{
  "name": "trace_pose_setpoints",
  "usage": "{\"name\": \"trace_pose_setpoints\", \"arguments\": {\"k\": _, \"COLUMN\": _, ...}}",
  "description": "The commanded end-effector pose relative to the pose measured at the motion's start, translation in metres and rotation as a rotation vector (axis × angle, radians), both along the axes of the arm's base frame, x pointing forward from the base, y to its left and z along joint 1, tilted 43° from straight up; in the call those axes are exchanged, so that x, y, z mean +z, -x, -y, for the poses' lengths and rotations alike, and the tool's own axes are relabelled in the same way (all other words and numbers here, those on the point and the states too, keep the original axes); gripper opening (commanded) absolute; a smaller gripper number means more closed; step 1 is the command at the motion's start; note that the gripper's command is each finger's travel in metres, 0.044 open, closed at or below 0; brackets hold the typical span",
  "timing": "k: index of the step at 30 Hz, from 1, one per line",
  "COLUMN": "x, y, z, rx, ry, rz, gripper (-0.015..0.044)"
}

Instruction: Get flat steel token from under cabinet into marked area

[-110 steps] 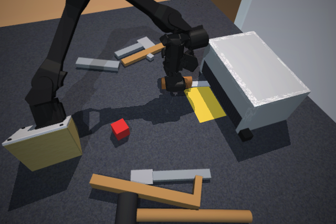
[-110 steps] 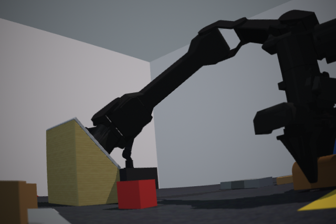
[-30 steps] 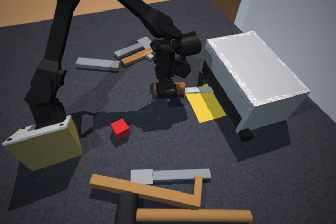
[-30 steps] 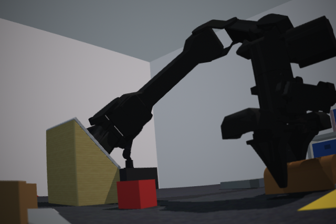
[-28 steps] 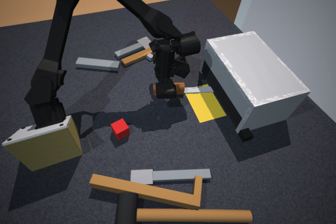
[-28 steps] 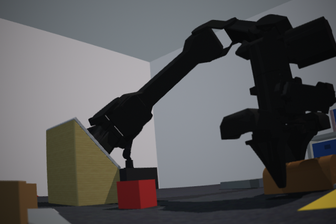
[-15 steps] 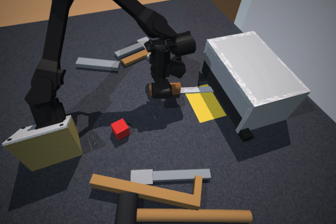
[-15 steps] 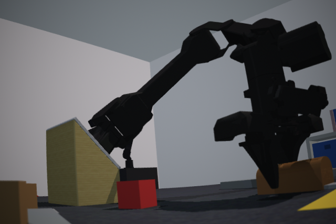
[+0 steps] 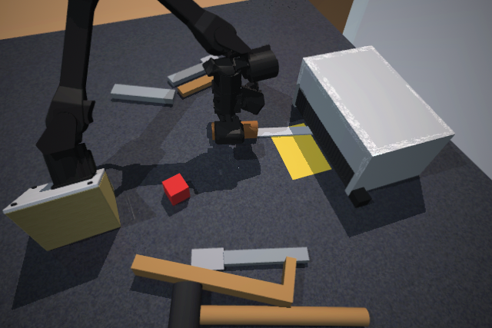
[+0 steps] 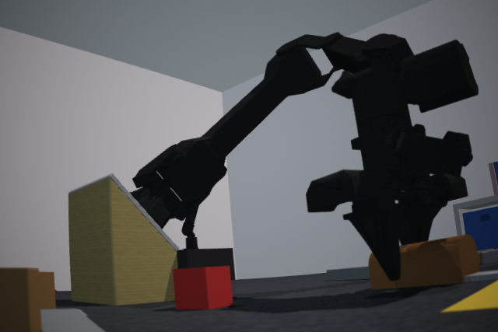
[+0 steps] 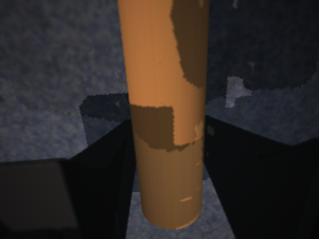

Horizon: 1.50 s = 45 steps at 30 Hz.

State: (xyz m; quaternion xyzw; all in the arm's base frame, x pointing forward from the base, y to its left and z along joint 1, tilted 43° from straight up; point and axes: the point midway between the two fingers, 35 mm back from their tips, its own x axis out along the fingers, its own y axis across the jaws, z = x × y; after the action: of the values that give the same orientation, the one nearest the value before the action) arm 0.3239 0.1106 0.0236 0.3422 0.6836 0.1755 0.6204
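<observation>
My gripper [image 9: 229, 134] [image 10: 406, 262] [image 11: 164, 125] points down and is shut on the rounded orange handle [image 9: 250, 129] [image 10: 438, 262] [image 11: 161, 60] of a flat-bladed tool, low over the table. Its thin grey blade [image 9: 276, 131] [image 10: 484, 275] reaches toward the cabinet [image 9: 381, 97], across the far corner of the yellow marked area [image 9: 290, 159] [image 10: 476, 302]. The blade's visible end is at the lower front of the cabinet, by the dark vent slots [image 9: 324, 134]; whether it goes under is unclear. The steel token is not visible in any view.
A red cube [image 9: 176, 189] [image 10: 201, 288] stands between the arm's base and the marked area. Nearer the top camera lie a hooked orange stick [image 9: 214, 280], a grey flat tool [image 9: 264, 256] and an orange rod [image 9: 286, 315]. Grey bars [image 9: 143, 93] and an orange bar [image 9: 194, 86] lie beyond the gripper.
</observation>
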Motion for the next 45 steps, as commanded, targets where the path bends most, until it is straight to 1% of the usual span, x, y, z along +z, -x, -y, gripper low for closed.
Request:
{"name": "trace_pose_setpoints", "arguments": {"k": 1, "x": 0.001, "y": 0.007, "z": -0.002, "rx": 0.0, "ry": 0.001, "rz": -0.005, "gripper": 0.0}}
{"name": "trace_pose_setpoints", "arguments": {"k": 45, "x": 0.011, "y": 0.057, "z": -0.014, "rx": 0.0, "ry": 0.0, "rz": -0.008, "gripper": 0.0}}
